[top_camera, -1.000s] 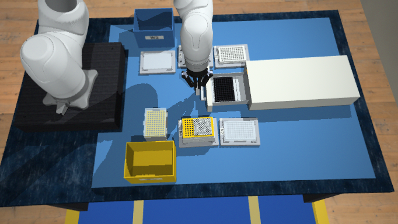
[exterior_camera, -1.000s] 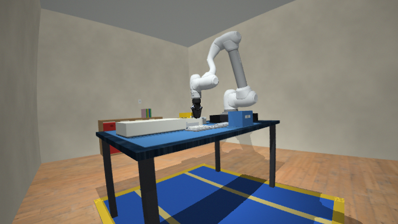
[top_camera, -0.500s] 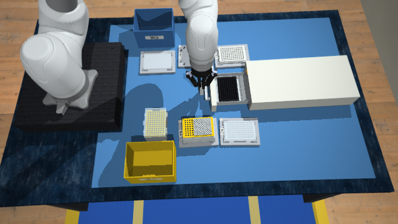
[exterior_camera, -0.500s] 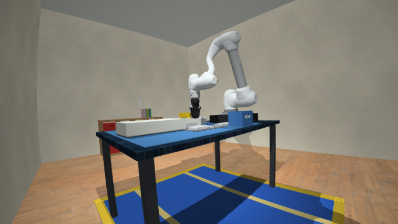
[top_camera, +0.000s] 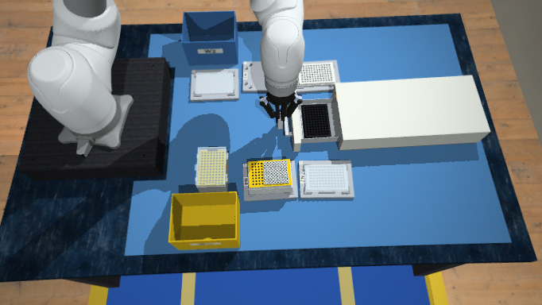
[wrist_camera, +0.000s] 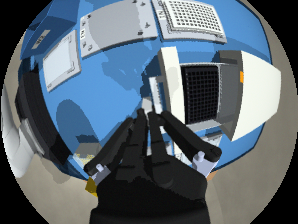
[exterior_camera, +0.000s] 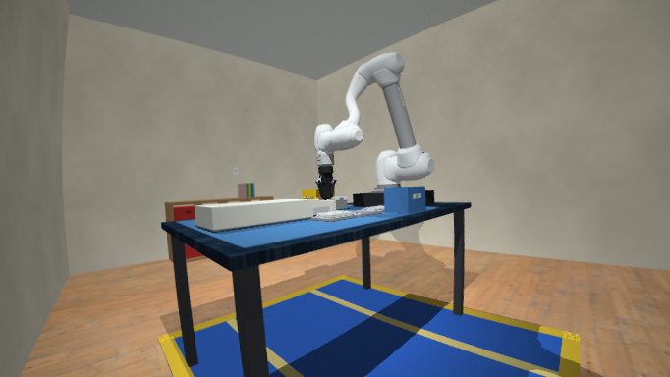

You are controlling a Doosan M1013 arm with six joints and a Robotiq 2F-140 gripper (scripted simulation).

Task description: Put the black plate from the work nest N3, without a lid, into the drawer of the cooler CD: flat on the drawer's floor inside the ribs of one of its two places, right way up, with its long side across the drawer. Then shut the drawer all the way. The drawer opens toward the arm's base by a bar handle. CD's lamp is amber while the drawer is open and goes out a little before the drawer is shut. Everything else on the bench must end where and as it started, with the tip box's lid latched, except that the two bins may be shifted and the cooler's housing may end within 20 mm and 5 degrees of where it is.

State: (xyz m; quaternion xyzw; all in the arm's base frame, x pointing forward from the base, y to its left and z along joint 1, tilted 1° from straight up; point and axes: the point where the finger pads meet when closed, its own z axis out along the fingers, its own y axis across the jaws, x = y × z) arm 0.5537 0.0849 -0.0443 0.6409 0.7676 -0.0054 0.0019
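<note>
On the table (top_camera: 397, 222) you see the cooler CD (top_camera: 413, 111) with its drawer (top_camera: 296, 140) part open toward the arm's base. Inside that drawer the black plate (top_camera: 315, 120) lies flat, long side across it. Just beside the drawer's bar handle (top_camera: 287, 128), on the side away from the cooler, your pincer (top_camera: 281, 115) hangs clenched on nothing.

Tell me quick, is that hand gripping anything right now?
Hand: closed, holding nothing; it sits by the drawer's front, with the black plate lying inside.
</note>
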